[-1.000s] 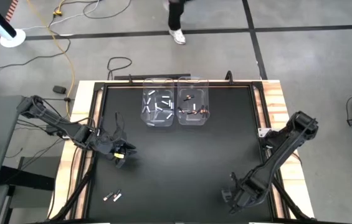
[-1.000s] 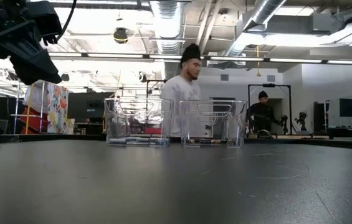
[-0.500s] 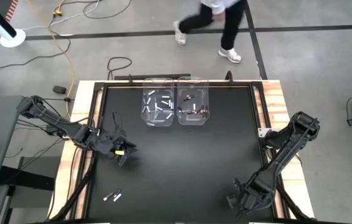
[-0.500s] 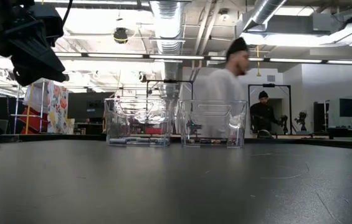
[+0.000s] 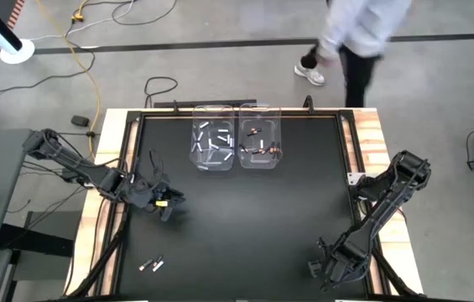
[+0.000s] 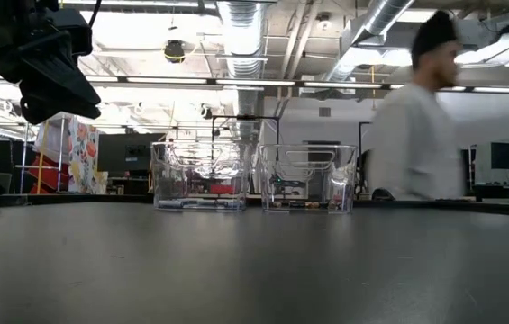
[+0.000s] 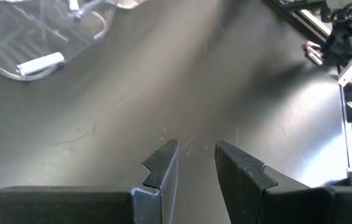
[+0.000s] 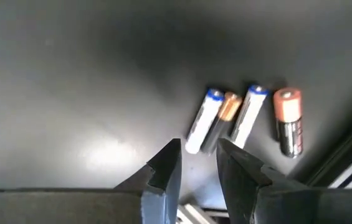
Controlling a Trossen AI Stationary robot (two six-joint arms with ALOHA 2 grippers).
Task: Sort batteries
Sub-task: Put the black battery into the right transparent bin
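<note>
Lighting: bright overhead ceiling strips, even illumination.
Detail: glare patches on the table (image 8: pixel 107 146) beside the right end effector (image 8: pixel 197 165); passing person (image 6: pixel 421 126) motion-blurred.

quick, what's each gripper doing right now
Left gripper: open a little, empty, above the mat at the table's left side.
Right gripper: open a little, empty, near loose batteries at the near right.

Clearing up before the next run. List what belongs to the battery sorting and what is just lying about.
Job: white batteries in the left bin; copper-and-dark batteries in the right bin; loose batteries front-left on the table; four more batteries before the right gripper; left gripper at the table's left.
Lying about: yellow cable, black cable on the floor; person passing.
</note>
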